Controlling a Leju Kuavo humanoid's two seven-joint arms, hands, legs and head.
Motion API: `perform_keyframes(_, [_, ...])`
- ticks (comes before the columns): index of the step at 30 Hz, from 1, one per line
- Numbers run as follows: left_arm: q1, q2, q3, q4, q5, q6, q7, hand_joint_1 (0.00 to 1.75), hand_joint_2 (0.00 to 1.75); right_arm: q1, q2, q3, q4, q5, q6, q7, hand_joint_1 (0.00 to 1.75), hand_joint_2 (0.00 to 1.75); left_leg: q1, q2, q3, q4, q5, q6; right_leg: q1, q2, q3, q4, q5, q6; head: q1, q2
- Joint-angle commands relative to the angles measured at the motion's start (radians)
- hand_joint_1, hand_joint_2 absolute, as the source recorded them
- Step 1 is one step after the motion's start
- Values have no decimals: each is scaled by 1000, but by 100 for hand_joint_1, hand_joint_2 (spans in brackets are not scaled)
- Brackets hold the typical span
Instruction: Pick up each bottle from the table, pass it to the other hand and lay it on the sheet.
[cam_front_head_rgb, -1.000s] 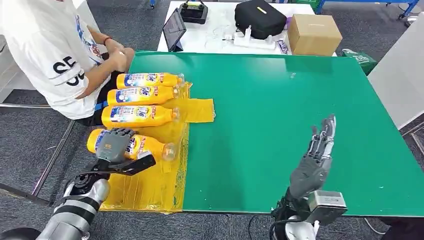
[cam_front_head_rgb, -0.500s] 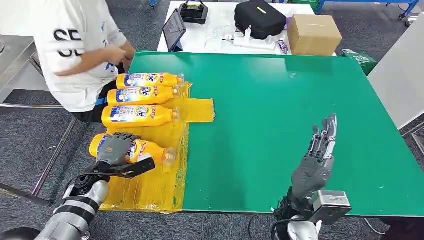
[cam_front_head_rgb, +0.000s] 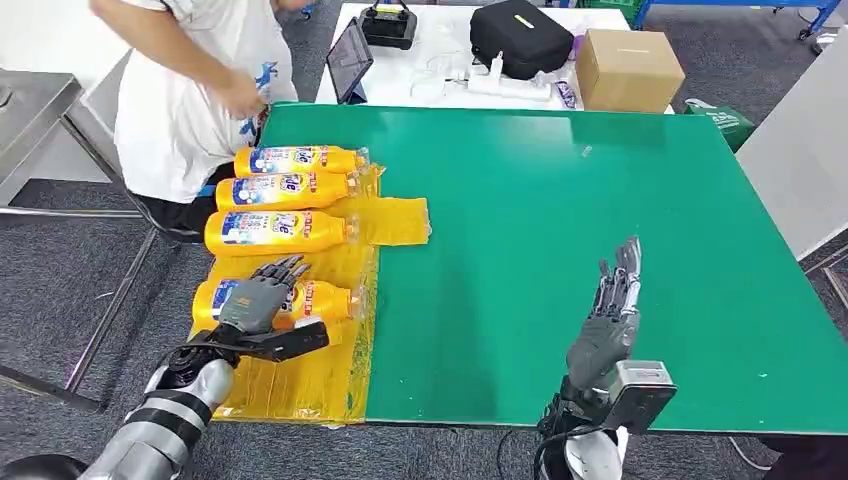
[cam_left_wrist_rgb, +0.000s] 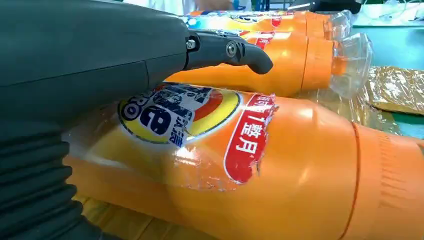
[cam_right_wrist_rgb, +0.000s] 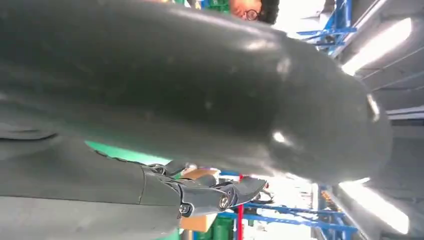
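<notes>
Silver arms (cam_front_head_rgb: 160, 430), grey hands (cam_front_head_rgb: 255, 305), black cables

The bottle (cam_left_wrist_rgb: 280, 165) under the left hand (cam_front_head_rgb: 262, 300) carries a round blue-lettered logo, cut off by the thumb (only "RO" and what looks like "e" can be made out), and beside it a red patch with white characters "整月". The labels on the bottles (cam_front_head_rgb: 280, 190) beyond that hand are too small to read.

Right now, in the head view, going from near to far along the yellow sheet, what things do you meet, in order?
Left hand on the nearest orange bottle → second orange bottle → third orange bottle → farthest orange bottle, all lying on the yellow sheet, then the person past the far end.
</notes>
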Motion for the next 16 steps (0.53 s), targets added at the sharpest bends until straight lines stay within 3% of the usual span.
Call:
perform_keyframes(1, [-13,19,-51,48,83,-63,-34,0,0,-46,19,-63,108,-13,5,4,0,0,2,2,3,-1,-1,-2,2,0,4,-2,1,-2,0,0])
perform_keyframes(4, [24,-7,12,-9,225,-76,-90,0,0,-55,20,-63,127,-18,5,2,0,0,1,2,3,-1,0,-1,1,1,3,-2,1,-2,0,0])
perform_keyframes(13, [36,-30,39,-39,264,-54,-94,0,0,-56,21,-60,130,-17,4,2,0,0,4,3,5,0,-1,-2,4,1,6,-2,0,-4,0,0])
perform_keyframes(14, [45,-61,77,-64,309,-9,-111,0,0,-56,19,-53,129,-13,5,3,0,0,1,1,3,0,0,-1,1,0,3,-1,0,-2,0,0])
perform_keyframes(15, [68,-119,147,-129,327,200,-164,0,0,-54,17,-38,132,5,6,15,0,0,2,1,3,0,-1,-1,2,0,4,-2,0,-2,0,0])
perform_keyframes(16, [89,-171,203,-215,399,300,-191,0,0,-57,20,-17,140,16,5,24,0,0,1,0,2,0,0,-1,1,0,3,-1,0,-1,0,0])
